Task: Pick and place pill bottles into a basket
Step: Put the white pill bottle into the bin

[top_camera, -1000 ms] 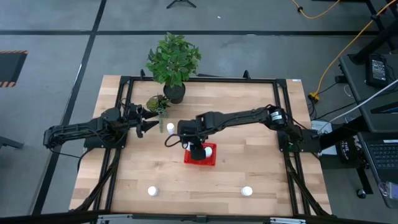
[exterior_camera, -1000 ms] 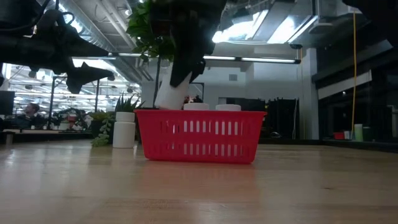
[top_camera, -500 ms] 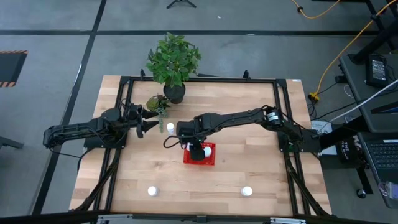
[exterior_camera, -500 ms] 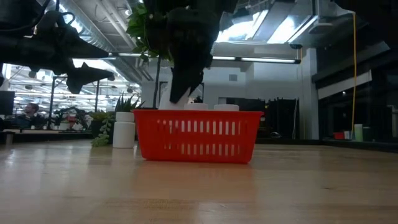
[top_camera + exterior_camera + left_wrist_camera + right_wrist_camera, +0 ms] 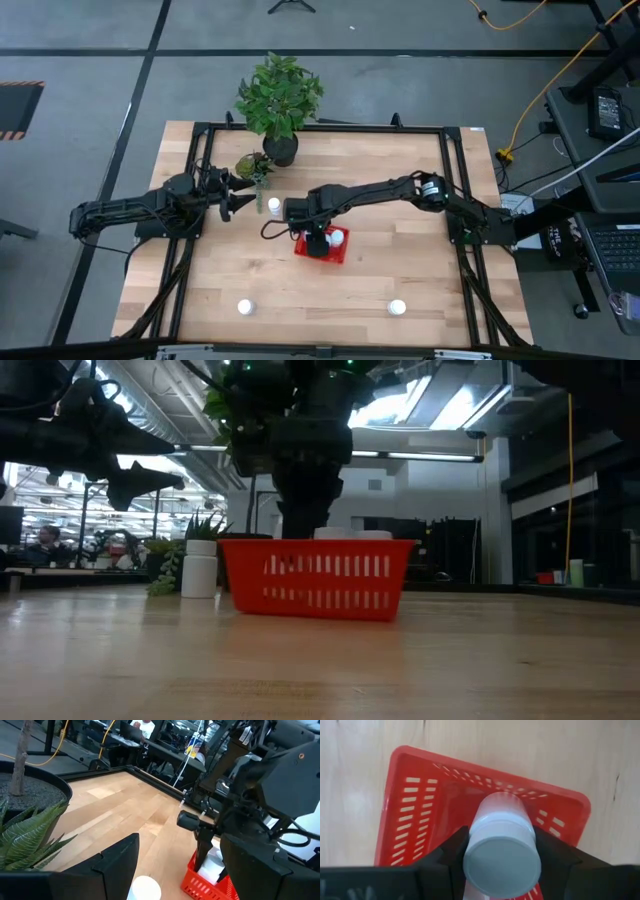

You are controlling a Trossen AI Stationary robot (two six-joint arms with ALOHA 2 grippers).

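The red mesh basket (image 5: 322, 246) stands mid-table. My right gripper (image 5: 317, 238) reaches down into it, shut on a white pill bottle (image 5: 501, 851). Two other bottles stand inside; two white caps (image 5: 352, 534) show above the rim in the low view. My left gripper (image 5: 248, 193) hovers open to the basket's left, just short of a standing bottle (image 5: 273, 206), whose cap shows low between the fingers in the left wrist view (image 5: 145, 887). Two more bottles (image 5: 244, 308) (image 5: 397, 308) stand near the table's front edge. My right gripper pinches the bottle's upper body, just below the cap (image 5: 500, 827), between its two fingers (image 5: 454, 851), one on each side. The fingers come from above, pointing down. The bottle stands about upright inside the basket; the basket wall hides whether its bottom rests on the floor.
A large potted plant (image 5: 279, 100) and a small spiky plant (image 5: 254, 166) stand at the table's far side, close to my left gripper. A black frame (image 5: 320, 128) runs round the table. Bare wood lies between the basket and the front bottles.
My right gripper has gone down into the basket with the bottle. The bottle, tilted and showing above the rim a second ago, now sits about upright behind the basket wall. The basket has shifted slightly on the table.
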